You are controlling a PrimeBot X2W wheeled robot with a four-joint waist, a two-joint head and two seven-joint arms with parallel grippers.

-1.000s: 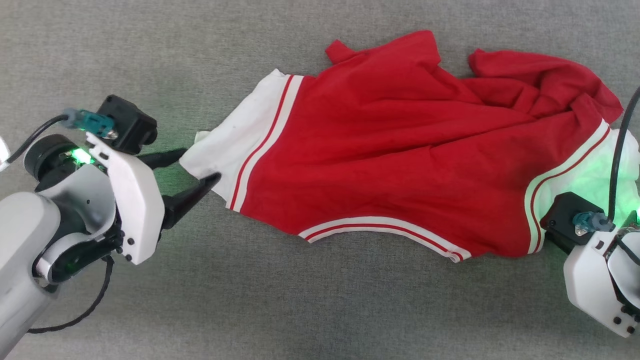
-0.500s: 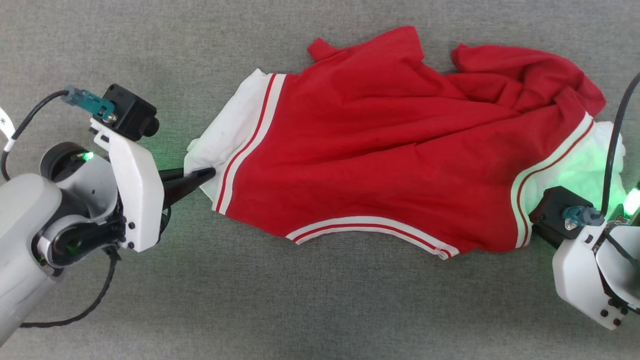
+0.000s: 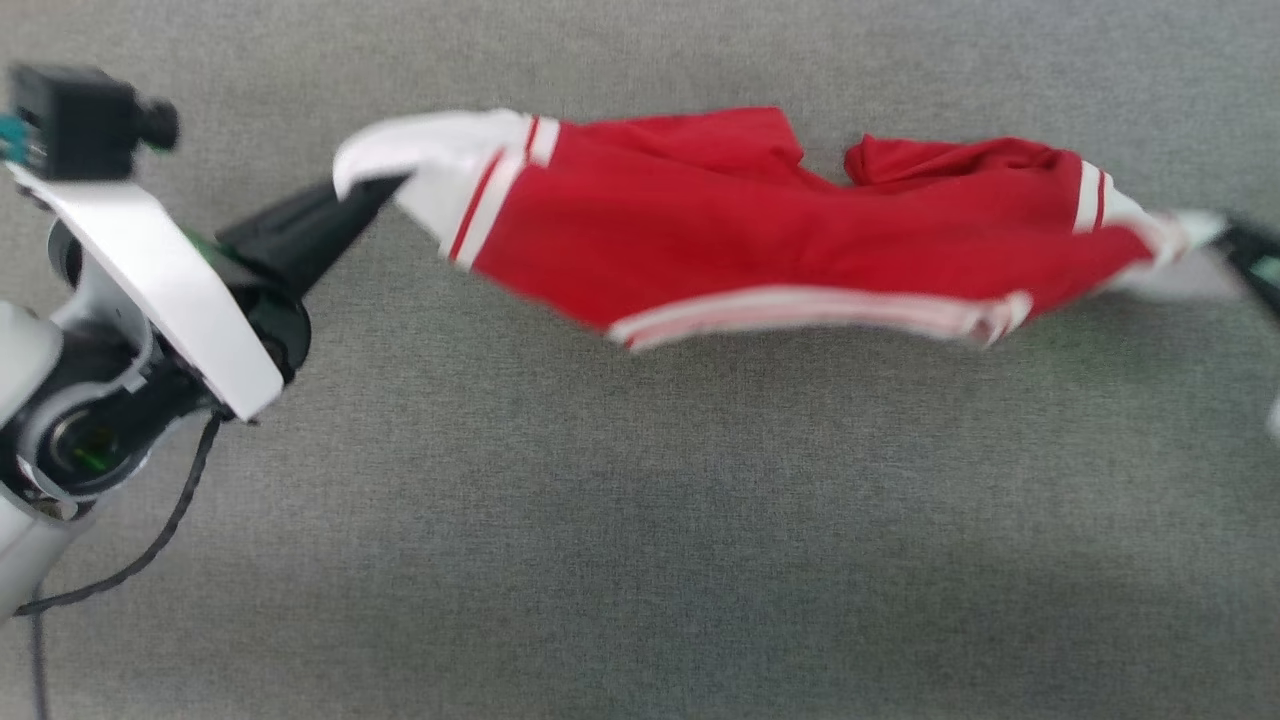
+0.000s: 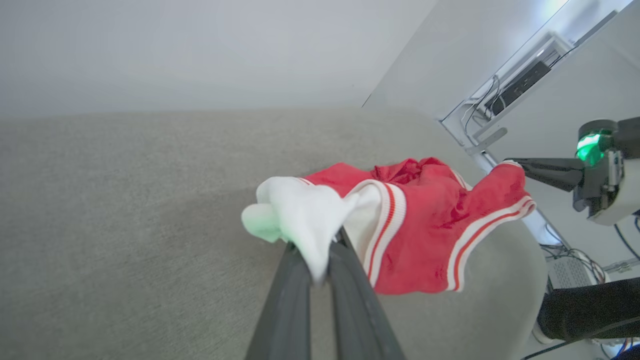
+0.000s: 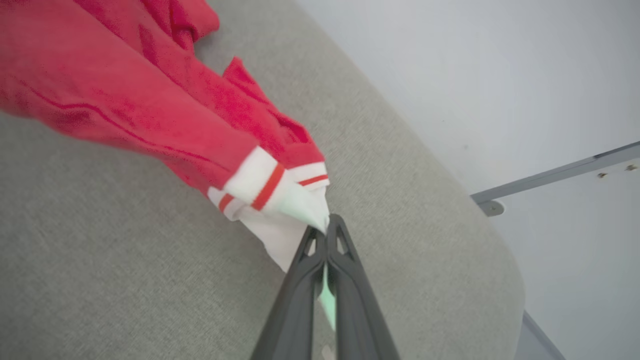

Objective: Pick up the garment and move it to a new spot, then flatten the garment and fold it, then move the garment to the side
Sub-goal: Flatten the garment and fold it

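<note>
Head view: the red T-shirt point(image 3: 760, 220) is strung taut toward the far edge of the grey surface point(image 3: 640, 540), its long axis running left to right. One white sleeve point(image 4: 300, 220) is clamped in the left gripper point(image 3: 385, 188), the other in the right gripper point(image 5: 327, 225). Neither arm is judged nearer; both ends would have to be carried together.

Left tool point(image 3: 385, 188) snapped closed on garment point(image 3: 760, 230); garment lifted, pulled taut toward right tool point(image 3: 1228, 238).
</note>
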